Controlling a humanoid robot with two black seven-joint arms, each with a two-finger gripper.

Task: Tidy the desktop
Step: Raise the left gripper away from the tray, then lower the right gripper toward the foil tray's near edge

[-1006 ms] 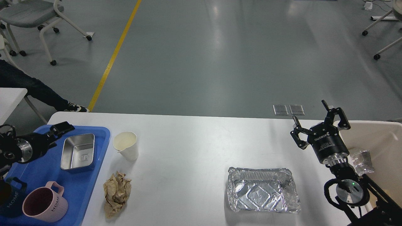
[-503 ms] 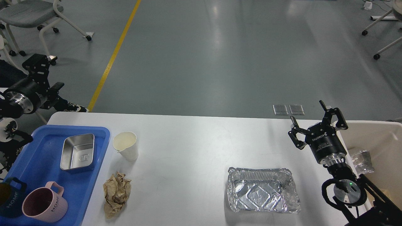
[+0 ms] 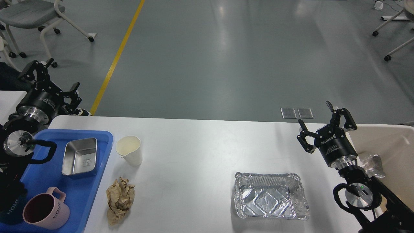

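The white desktop (image 3: 194, 155) fills the lower half of the view. On it stand a white paper cup (image 3: 130, 150), a crumpled brown paper (image 3: 120, 200) and an empty foil tray (image 3: 271, 200). My left gripper (image 3: 55, 81) is open and empty, raised above the desktop's far left corner. My right gripper (image 3: 316, 116) is open and empty, above the desktop's right side, beside the beige bin (image 3: 388, 152).
A blue tray (image 3: 48, 174) at the left holds a steel box (image 3: 80, 156), a pink mug (image 3: 45, 210) and a dark mug (image 3: 9, 207), partly hidden. The beige bin holds a crumpled clear wrapper (image 3: 372, 165). Chairs stand on the floor beyond.
My left gripper rose from over the blue tray to above the far left corner and turned its open fingers forward, roughly level. The right gripper shifted slightly.
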